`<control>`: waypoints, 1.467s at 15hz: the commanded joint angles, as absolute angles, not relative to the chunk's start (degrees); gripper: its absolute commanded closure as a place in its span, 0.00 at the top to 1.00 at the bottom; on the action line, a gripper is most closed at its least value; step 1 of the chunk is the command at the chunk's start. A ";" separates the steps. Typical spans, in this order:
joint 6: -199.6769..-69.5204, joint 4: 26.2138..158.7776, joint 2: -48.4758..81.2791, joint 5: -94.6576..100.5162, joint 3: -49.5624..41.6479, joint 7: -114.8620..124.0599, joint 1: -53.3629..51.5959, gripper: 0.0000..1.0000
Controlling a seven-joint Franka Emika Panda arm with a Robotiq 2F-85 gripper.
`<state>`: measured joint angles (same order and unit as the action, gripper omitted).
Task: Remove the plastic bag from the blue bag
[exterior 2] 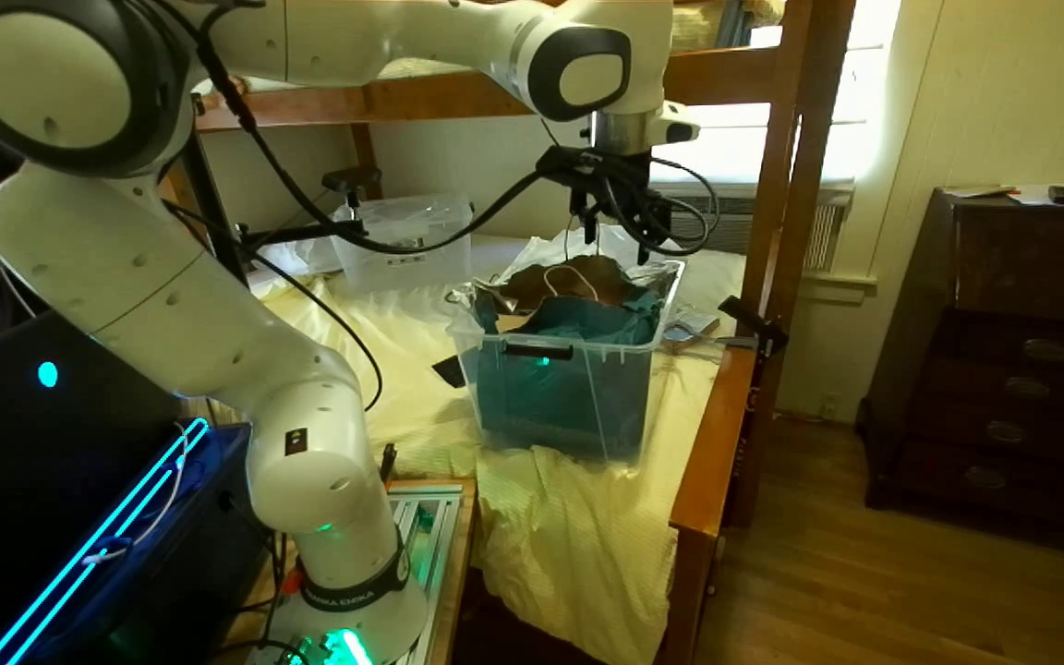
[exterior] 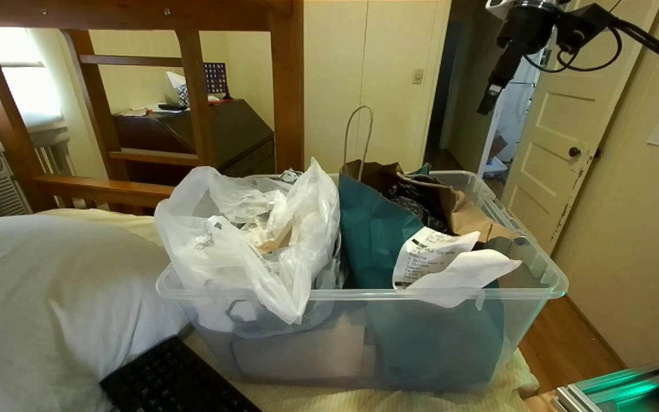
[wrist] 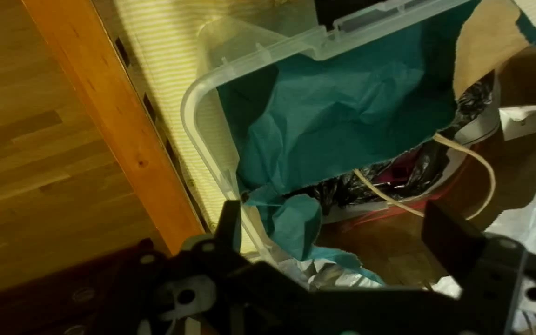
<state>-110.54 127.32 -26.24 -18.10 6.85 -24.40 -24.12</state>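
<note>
The blue bag is a teal paper bag (exterior: 375, 229) standing open in a clear plastic bin (exterior: 364, 294). It also shows in the exterior view (exterior 2: 569, 392) and the wrist view (wrist: 342, 102). Crinkled black plastic (exterior: 412, 200), likely the plastic bag, lies inside its mouth; the wrist view shows it too (wrist: 338, 193). A white plastic bag (exterior: 249, 252) sits beside the blue bag in the bin. My gripper (wrist: 333, 216) is open and empty, with its fingers apart above the bag's mouth. It hangs over the bin in the exterior view (exterior 2: 618, 238).
A thin looped handle (exterior: 370, 126) rises from the blue bag. A white receipt (exterior: 438, 260) hangs at the bin's rim. A black keyboard (exterior: 175, 377) and a white pillow (exterior: 66, 303) lie beside it. A wooden bed rail (exterior 2: 726, 416) and another clear bin (exterior 2: 403, 240) are nearby.
</note>
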 commanded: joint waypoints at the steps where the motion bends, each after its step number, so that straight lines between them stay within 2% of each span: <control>1: -111.43 126.60 -25.98 -18.52 8.16 -25.64 -23.13 1.00; 9: -116.81 125.29 -24.09 -18.70 9.72 -24.54 -23.24 1.00; 19: -118.67 119.98 -16.31 -21.18 23.46 8.53 -24.65 1.00; 22: -124.30 120.17 -15.04 -23.27 25.01 6.44 -26.01 1.00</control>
